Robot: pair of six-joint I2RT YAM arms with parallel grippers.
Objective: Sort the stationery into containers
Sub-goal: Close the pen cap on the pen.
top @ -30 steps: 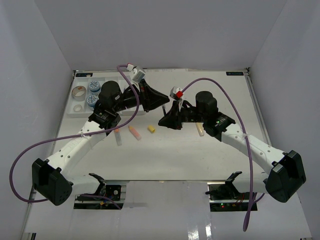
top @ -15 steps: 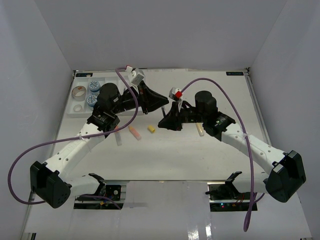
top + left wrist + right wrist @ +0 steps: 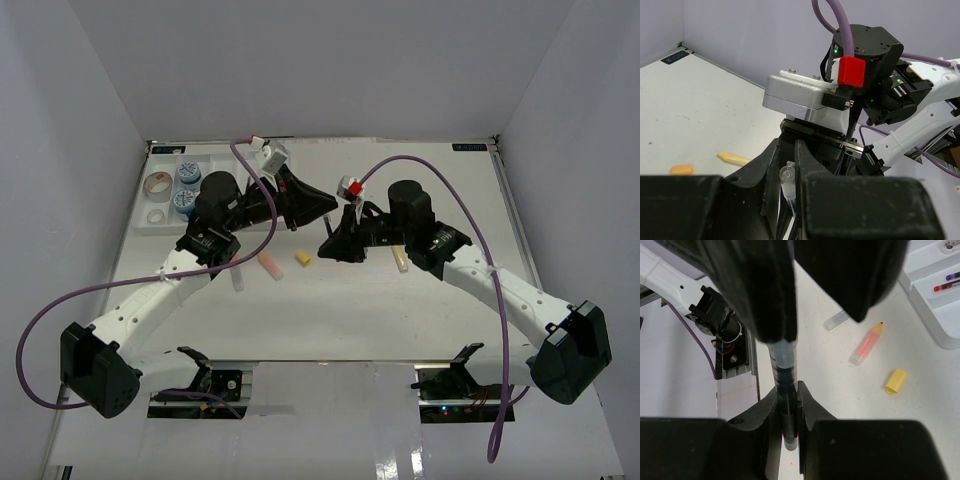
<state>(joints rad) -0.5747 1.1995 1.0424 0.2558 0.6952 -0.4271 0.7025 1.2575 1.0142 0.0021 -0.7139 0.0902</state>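
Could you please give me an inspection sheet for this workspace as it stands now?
Surface: white table, faint specks, no spill seen.
Job's things: tray at far left holds a tape roll and two tubs; orange marker, yellow eraser and pale yellow marker lie loose on the table.
Clutter: nothing seen.
Tools: left tool and right tool are both shut on one pen, held between them above the table.
Cables: purple cables loop off both arms.
Surroundings: plain pale walls on three sides.
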